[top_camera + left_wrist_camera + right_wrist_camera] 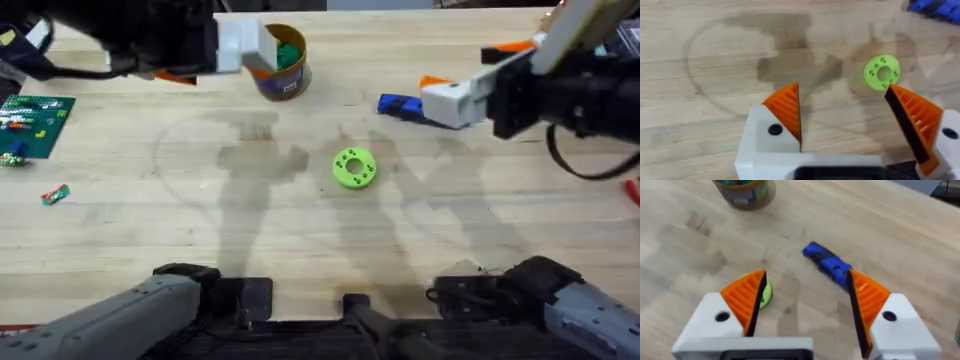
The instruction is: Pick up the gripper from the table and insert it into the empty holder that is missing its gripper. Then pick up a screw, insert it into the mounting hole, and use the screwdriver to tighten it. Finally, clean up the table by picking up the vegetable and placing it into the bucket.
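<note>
Overhead: my left claw [262, 48] hangs released beside the bucket [283, 67]. My right claw [428, 90] hovers released over the screwdriver [402, 107] on the worktop [300, 230], green disc [354, 167] nearby.

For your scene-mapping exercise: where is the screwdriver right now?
In the overhead view the screwdriver lies on the table's right half, beside the right gripper, right of the bucket.
</note>
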Tool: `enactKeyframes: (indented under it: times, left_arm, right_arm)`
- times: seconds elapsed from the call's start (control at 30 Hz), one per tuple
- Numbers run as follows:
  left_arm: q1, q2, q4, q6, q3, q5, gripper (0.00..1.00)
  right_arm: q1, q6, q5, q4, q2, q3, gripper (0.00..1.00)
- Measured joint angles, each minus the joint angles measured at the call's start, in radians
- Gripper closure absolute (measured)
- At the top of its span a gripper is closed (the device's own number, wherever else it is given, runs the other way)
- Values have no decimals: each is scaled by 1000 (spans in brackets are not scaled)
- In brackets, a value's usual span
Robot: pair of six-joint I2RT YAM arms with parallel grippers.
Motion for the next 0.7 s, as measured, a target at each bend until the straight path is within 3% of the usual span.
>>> enactKeyframes:
  times: [0.13, 0.27, 0.47, 0.7]
  left_arm:
    - [0, -8, -25, 45, 0, 0, 12]
    - [0, -3, -26, 63, 0, 0, 12]
    - [0, 1, -26, 70, 0, 0, 13]
    - [0, 1, -26, 70, 0, 0, 13]
  right_arm:
    - [0, 12, -4, -79, -14, 0, 58]
    - [0, 44, -39, -57, -10, -1, 58]
    - [0, 148, -72, -31, -10, -1, 58]
    - [0, 148, -72, -31, -10, -1, 58]
